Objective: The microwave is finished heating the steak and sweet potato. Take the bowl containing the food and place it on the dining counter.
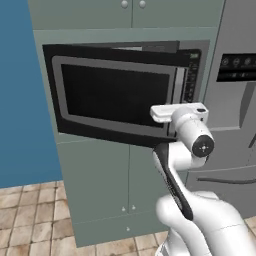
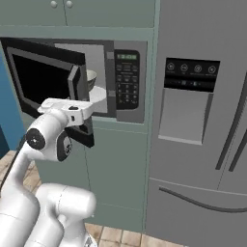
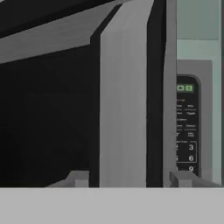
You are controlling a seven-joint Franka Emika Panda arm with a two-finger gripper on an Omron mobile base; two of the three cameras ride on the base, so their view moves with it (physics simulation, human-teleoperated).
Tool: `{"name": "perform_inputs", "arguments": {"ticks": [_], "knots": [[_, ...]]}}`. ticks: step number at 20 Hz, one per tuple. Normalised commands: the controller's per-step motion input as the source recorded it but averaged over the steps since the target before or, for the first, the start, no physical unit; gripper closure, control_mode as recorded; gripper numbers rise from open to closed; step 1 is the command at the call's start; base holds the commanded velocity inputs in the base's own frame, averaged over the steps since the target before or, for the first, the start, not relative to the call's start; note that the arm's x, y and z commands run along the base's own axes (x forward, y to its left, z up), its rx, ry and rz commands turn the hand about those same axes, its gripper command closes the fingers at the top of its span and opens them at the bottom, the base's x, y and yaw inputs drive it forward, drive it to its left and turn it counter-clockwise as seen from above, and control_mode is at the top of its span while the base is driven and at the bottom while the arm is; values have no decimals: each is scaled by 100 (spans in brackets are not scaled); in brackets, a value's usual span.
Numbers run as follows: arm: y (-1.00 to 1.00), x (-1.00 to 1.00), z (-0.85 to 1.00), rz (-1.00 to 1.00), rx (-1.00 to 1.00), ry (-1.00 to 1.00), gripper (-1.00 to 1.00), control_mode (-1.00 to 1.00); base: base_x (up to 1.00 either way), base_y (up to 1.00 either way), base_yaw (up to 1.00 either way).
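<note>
- While the microwave (image 2: 116, 79) door (image 1: 112, 95) stands only partly swung out, the gripper (image 3: 131, 178) sits spread at the door's free edge, its two fingertips (image 3: 78, 178) on either side of the vertical grey handle (image 3: 122, 100) and, as far as the hand view lets me judge, not pressed onto it.
- The bowl (image 2: 91, 77) is inside the cavity, a sliver of its rim showing past the door edge in the right base view; the steak and sweet potato are hidden from here.
- The handle could slip out of the wide-set fingers if the arm pulls along a straight line instead of following the hinge arc, leaving the door half open.
- A half-open door narrows the way in, so the wrist or forearm could knock the door edge on the reach for the bowl.
- Pulling too hard could swing the door against the arm's own elbow, which stands just below and in front of it in the left base view.
- A tilted or hurried lift of the bowl could spill the food inside the cavity.
</note>
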Motion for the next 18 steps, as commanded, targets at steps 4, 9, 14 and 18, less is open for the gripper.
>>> {"name": "perform_inputs", "arguments": {"ticks": [4,9,14,18], "knots": [[49,-100,53,-5,5,1,100,-100,0,0,0],[49,-100,50,-4,3,2,-100,-100,0,0,0],[33,-100,6,-1,0,3,-100,-100,0,0,0],[-5,-100,-51,0,0,0,-100,-100,0,0,0]]}}
